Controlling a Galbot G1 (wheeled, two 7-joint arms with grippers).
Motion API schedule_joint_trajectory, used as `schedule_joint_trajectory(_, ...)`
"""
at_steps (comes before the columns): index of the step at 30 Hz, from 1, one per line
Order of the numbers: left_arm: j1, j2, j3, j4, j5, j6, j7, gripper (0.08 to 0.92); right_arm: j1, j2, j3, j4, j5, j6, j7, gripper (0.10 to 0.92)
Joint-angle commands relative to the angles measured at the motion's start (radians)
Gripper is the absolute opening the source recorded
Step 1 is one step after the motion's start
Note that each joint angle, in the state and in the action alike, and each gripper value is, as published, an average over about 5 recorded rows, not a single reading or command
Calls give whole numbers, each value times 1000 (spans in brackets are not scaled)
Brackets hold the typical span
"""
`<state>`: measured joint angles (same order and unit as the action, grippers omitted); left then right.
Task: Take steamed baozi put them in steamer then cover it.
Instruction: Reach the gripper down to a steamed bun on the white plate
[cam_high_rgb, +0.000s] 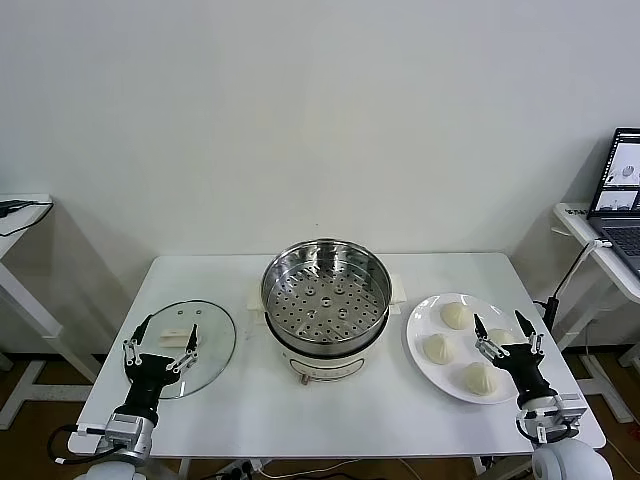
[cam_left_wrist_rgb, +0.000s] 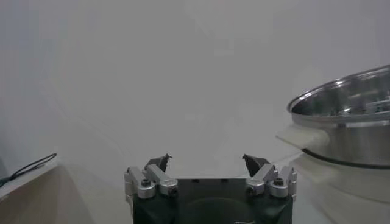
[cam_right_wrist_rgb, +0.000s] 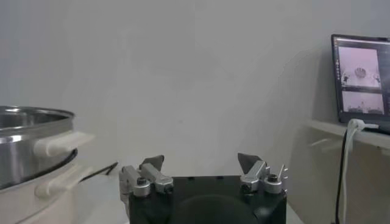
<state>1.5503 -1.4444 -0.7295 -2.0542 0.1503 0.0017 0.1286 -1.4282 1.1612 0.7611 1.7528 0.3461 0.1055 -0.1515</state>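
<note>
The steamer (cam_high_rgb: 325, 295), a shiny steel pot with a perforated tray, stands uncovered and empty at the table's middle. Its wall also shows in the left wrist view as the steamer (cam_left_wrist_rgb: 347, 115) and in the right wrist view as the steamer (cam_right_wrist_rgb: 24, 146). The glass cover (cam_high_rgb: 195, 345) lies flat on the table to its left. Several pleated baozi (cam_high_rgb: 456, 315) sit on a white plate (cam_high_rgb: 420, 325) to its right. My left gripper (cam_high_rgb: 160, 343) hovers open over the cover's near side, empty (cam_left_wrist_rgb: 207, 159). My right gripper (cam_high_rgb: 500, 322) hovers open over the plate's near right side, empty (cam_right_wrist_rgb: 201, 161).
The white table (cam_high_rgb: 330, 410) carries everything. A side desk with an open laptop (cam_high_rgb: 620, 190) stands to the right, and a cable (cam_high_rgb: 575, 265) runs from it down beside the table's right edge. Another small table (cam_high_rgb: 20, 215) stands at the far left.
</note>
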Motion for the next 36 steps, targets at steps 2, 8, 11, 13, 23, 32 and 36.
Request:
schedule_joint_trajectory(2, -1, 1, 0, 0, 1, 1, 0, 823, 22, -18, 1, -12, -21, -16, -4, 823)
schedule_joint_trajectory(8, -6, 5, 1, -3, 3, -1, 3, 823, 174, -212, -52, -77, -220, -91, -22, 823)
schedule_joint_trajectory(11, -5, 11, 2, -5, 6, -5, 7, 823, 277, -348, -131, -125, -349, -114, -58, 823)
schedule_joint_trajectory(13, -5, 14, 2, -7, 6, -6, 8, 823, 357, -431, -214, -161, -413, -129, -99, 823)
schedule_joint_trajectory(23, -2, 23, 24, -3, 14, -10, 7, 823, 779, -705, -731, -327, -524, -174, -549, 823)
schedule_joint_trajectory(32, -4, 17, 35, -24, 15, -5, 5, 823, 1284, -625, -1238, -545, -521, -185, -932, 823)
schedule_joint_trajectory(36, 1, 16, 33, -30, 15, -4, 4, 823, 1389, -556, -1352, -609, -531, -194, -993, 823)
